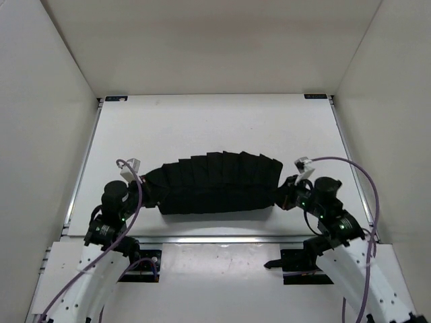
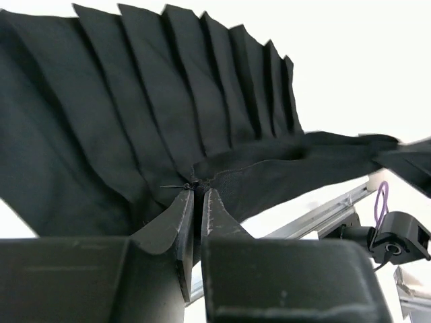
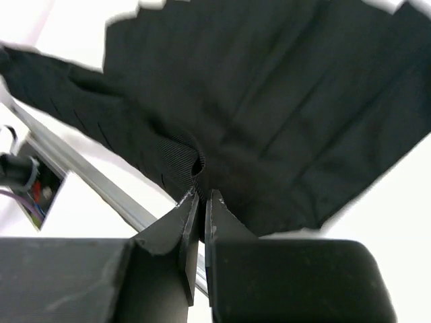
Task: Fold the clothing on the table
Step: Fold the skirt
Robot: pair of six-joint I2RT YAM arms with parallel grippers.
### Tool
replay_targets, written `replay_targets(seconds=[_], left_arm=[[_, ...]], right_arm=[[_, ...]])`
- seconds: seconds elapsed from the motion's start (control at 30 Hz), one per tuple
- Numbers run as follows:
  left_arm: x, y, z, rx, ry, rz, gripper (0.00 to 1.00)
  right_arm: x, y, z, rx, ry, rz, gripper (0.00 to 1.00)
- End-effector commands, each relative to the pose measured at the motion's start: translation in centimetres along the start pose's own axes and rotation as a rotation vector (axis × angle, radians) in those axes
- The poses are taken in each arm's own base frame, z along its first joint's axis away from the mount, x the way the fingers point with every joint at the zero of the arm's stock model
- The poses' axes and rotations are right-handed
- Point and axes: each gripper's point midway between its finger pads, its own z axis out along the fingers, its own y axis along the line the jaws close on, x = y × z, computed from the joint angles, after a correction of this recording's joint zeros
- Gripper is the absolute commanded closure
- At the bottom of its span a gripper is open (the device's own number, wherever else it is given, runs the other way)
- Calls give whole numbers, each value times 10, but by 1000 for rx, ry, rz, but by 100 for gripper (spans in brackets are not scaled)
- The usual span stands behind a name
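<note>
The clothing [image 1: 215,182], a black pleated skirt-like piece, stretches across the near middle of the white table [image 1: 215,124], its flared pleated hem toward the far side. My left gripper [image 1: 143,190] is shut on its left end; in the left wrist view the fingertips [image 2: 197,194] pinch the banded edge of the clothing [image 2: 135,121]. My right gripper [image 1: 286,194] is shut on the right end; the right wrist view shows its tips [image 3: 201,196] clamping the ribbed band of the clothing [image 3: 269,101]. The fabric hangs taut between both grippers, partly lifted.
A metal rail [image 1: 215,239] edges the table's near side, just in front of the garment. White walls enclose the left, right and far sides. Black marks [image 1: 116,98] sit at the far corners. Cables loop beside each wrist.
</note>
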Motion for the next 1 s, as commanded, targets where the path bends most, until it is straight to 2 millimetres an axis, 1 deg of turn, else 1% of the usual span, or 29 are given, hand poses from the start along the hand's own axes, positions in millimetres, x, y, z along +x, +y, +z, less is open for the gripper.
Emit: replay_targets(seconds=[0.0, 0.03, 0.07, 0.13, 0.17, 0.2, 0.23, 0.27, 0.3, 0.37, 0.4, 0.43, 0.47, 0.5, 0.53, 0.57, 0.6, 0.67, 0.7, 0.77, 0.8, 0.83, 0.87, 0.9, 0.93, 0.97], left_arm=[[4, 13, -16, -97, 0, -40, 100], [4, 15, -17, -108, -6, -43, 100], [2, 14, -18, -108, -13, -35, 100], [-14, 9, -24, -121, -59, -4, 100], [-19, 11, -24, -133, -71, 11, 100], [-27, 12, -24, -150, -95, 29, 100], [-33, 15, -24, -170, -116, 38, 100], [-38, 15, -19, -172, -123, 50, 100], [-45, 15, -14, -178, -131, 63, 100], [-52, 15, -2, -175, -133, 77, 100], [-55, 17, 7, -178, -130, 70, 100], [-58, 21, 17, -187, -129, 70, 100], [-63, 24, 20, -195, -141, 67, 100], [-66, 32, 28, -212, -140, 65, 100], [-69, 35, 36, -216, -143, 60, 100], [-76, 42, 39, -240, -157, 61, 100], [-79, 46, 47, -246, -156, 64, 100], [-86, 57, 65, -283, -129, 72, 100], [-93, 56, 68, -285, -130, 91, 100], [-99, 65, 93, -312, -76, 118, 100], [-105, 65, 99, -310, -73, 122, 100], [-104, 75, 108, -332, -56, 116, 100], [-105, 80, 115, -339, -49, 107, 100], [-102, 90, 121, -359, -47, 98, 100], [-106, 93, 124, -368, -57, 90, 100], [-104, 100, 128, -390, -51, 80, 100]], right_arm=[[-18, 13, -26, -36, -113, -20, 100], [-22, 17, -31, -51, -135, -34, 100], [-34, 18, -39, -36, -163, -72, 100], [-49, 19, -53, -17, -188, -138, 100], [-51, 18, -54, -11, -189, -143, 99], [-59, 22, -55, -18, -210, -167, 100], [-62, 23, -52, -19, -205, -164, 100], [-68, 20, -48, -6, -214, -178, 100], [-67, 18, -43, -8, -205, -183, 100], [-71, 2, -25, 30, -195, -190, 100], [-71, -4, -21, 51, -192, -179, 100], [-73, -13, -11, 67, -184, -167, 100], [-74, -27, -2, 109, -180, -139, 100], [-68, -34, 7, 108, -143, -121, 100], [-75, -42, 10, 124, -160, -108, 100], [-78, -52, 17, 149, -161, -79, 100], [-75, -63, 23, 172, -145, -52, 100], [-81, -82, 31, 235, -159, -21, 100], [-80, -92, 37, 263, -138, 11, 100], [-90, -106, 45, 294, -140, 33, 100], [-93, -110, 52, 287, -129, 48, 100], [-87, -119, 61, 291, -96, 69, 100], [-89, -127, 69, 298, -79, 83, 100], [-105, -130, 74, 296, -107, 57, 100], [-99, -140, 83, 312, -73, 76, 100], [-107, -144, 87, 313, -72, 83, 100]])
